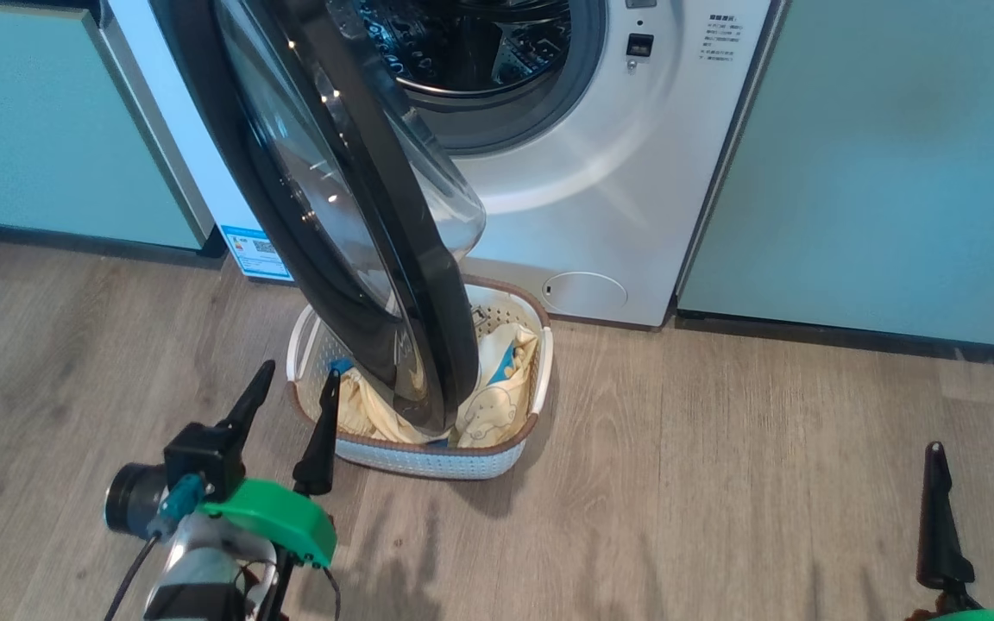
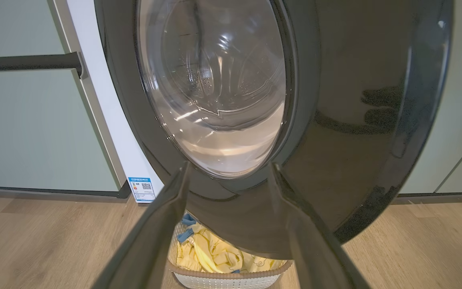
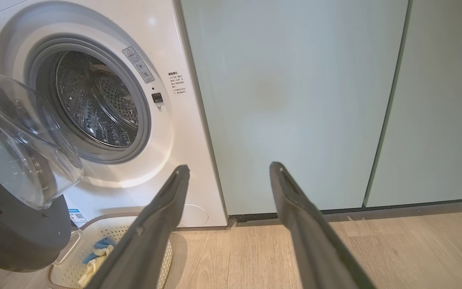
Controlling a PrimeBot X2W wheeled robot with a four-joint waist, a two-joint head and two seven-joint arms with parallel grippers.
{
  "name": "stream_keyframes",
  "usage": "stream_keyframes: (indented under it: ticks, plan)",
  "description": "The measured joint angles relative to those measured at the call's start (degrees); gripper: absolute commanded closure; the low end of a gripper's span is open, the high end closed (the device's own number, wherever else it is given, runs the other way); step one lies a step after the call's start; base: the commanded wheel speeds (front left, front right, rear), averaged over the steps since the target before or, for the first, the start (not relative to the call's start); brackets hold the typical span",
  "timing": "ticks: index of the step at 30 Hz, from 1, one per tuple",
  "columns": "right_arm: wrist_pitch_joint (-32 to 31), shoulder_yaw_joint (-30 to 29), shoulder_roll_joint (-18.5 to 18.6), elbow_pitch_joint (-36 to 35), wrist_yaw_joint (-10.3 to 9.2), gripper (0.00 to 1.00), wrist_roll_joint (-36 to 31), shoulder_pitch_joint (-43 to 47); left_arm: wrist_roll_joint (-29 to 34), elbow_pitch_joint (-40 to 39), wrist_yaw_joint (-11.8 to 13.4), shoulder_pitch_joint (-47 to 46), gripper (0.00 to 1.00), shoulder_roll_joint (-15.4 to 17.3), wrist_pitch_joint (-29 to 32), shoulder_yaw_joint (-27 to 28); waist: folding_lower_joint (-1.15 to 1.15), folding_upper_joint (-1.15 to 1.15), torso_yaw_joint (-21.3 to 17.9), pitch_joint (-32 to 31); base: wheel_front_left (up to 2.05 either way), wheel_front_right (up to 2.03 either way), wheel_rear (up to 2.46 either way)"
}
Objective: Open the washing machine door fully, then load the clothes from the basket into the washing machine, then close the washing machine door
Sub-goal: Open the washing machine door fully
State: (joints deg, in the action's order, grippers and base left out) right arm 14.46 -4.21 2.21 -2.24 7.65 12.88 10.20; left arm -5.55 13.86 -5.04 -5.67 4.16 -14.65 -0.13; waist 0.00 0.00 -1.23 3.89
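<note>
While the washing machine door [image 1: 389, 224] stands swung out from the left side of the washing machine [image 1: 618, 172], nearly edge-on to the head view, its clear glass bowl bulges to the right, towards the machine's front. The steel drum [image 1: 471, 43] is uncovered behind it, and the part of it in view holds no laundry. The door's lower edge hangs over the basket [image 1: 428, 461], which sits on the wood floor [image 1: 721, 483] just near of the machine, between the blue energy label [image 1: 255, 252] on the left and the round service flap [image 1: 585, 291] on the right. The clothes [image 1: 497, 405] lie in the basket, pale yellow with bits of blue, and the door hides their middle from the head view.

The left gripper [image 1: 300, 371] is near and left of the basket, its two dark fingers spread apart with nothing between them. Its tips point far, towards the door's outer face; in the left wrist view they frame the lower part of the glossy black ring, and the pictures do not settle whether either finger touches the door or the basket rim. The right gripper [image 1: 971, 452] is at the near right over bare floor, well apart from the basket and the machine, fingers likewise spread and empty. In the right wrist view it faces the pale green cabinets [image 1: 894, 172] to the right of the machine.
</note>
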Motion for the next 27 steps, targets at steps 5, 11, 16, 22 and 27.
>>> stream_keyframes:
  ticks: [5,11,16,22,27]
  plan:
    - [0.0,0.05,0.0,-0.14,0.0,0.0,-0.05,-0.01,0.0,0.01,0.01,-0.01,0.0,0.0,0.0,0.04,0.0,0.0,-0.12,0.25,0.0,0.0,0.0]
    - [0.0,0.22,0.0,-0.45,0.0,0.0,-0.11,-0.01,0.0,0.04,0.18,-0.01,1.0,-0.03,0.0,0.08,0.01,0.0,-0.15,0.1,0.0,0.0,0.0]
    - [0.0,0.34,0.0,-0.45,0.0,0.0,-0.12,0.0,0.0,0.02,0.18,-0.01,1.0,-0.07,0.0,0.11,0.01,0.0,-0.29,-0.13,0.0,0.0,0.0]
    - [0.0,0.42,-0.01,-0.45,0.0,0.0,-0.12,-0.01,0.0,-0.18,0.15,-0.03,1.0,-0.07,0.0,0.16,0.01,0.0,-0.67,0.21,0.0,0.0,0.0]
    - [0.0,0.33,-0.01,-0.45,0.0,0.0,-0.12,-0.01,0.01,-1.74,0.1,-0.69,1.0,0.03,0.01,0.18,0.01,0.0,-0.65,0.23,0.0,0.0,0.0]
